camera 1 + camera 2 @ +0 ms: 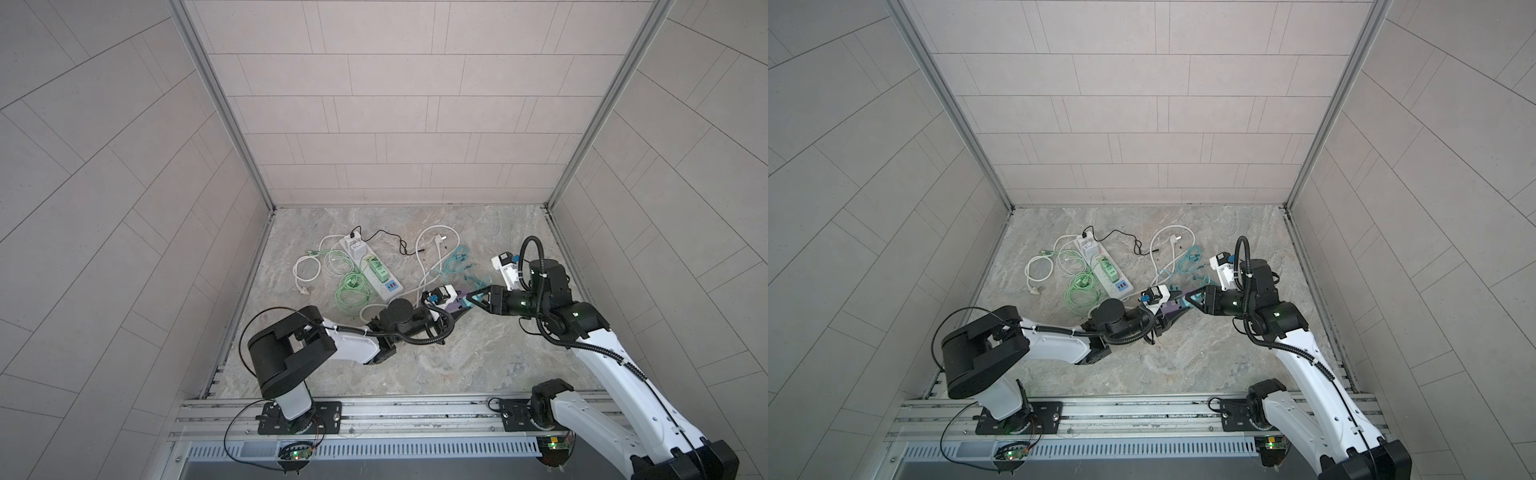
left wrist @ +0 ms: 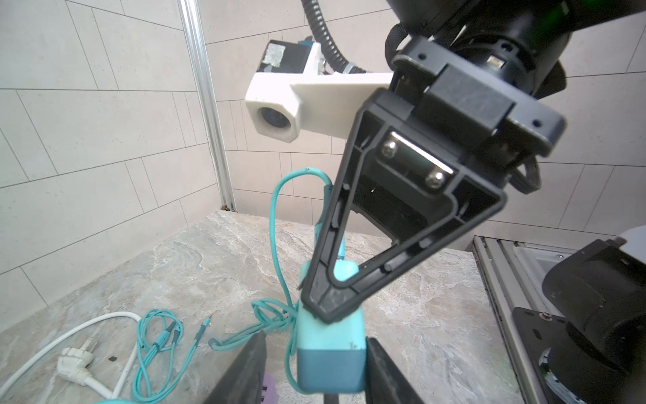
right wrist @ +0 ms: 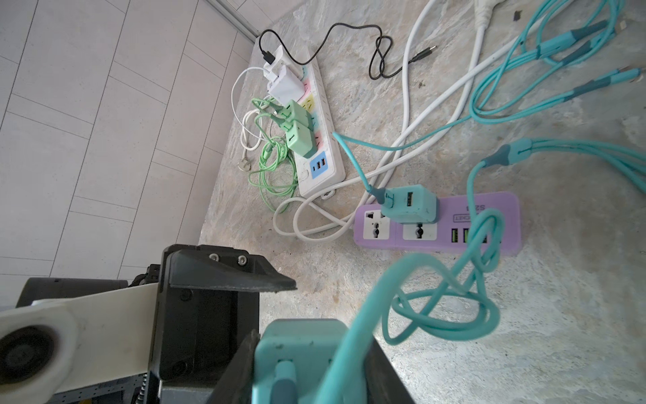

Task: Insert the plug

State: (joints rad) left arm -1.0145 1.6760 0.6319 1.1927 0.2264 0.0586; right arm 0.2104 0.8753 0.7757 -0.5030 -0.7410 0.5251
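Apparently a handover. Left wrist: teal plug sits loose between the spread left end effector; right end effector pinches it. Right wrist: purple strip has a free socket beside another charger; dangling teal cable may snag. Both top views: plug held above the counter, near the strip.

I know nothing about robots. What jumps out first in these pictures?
Mid-table, both arms meet over a teal charger: the right gripper pinches it while the left gripper stands open around it. Under them lies a purple power strip with a twin charger plugged in, amid tangled teal cables.
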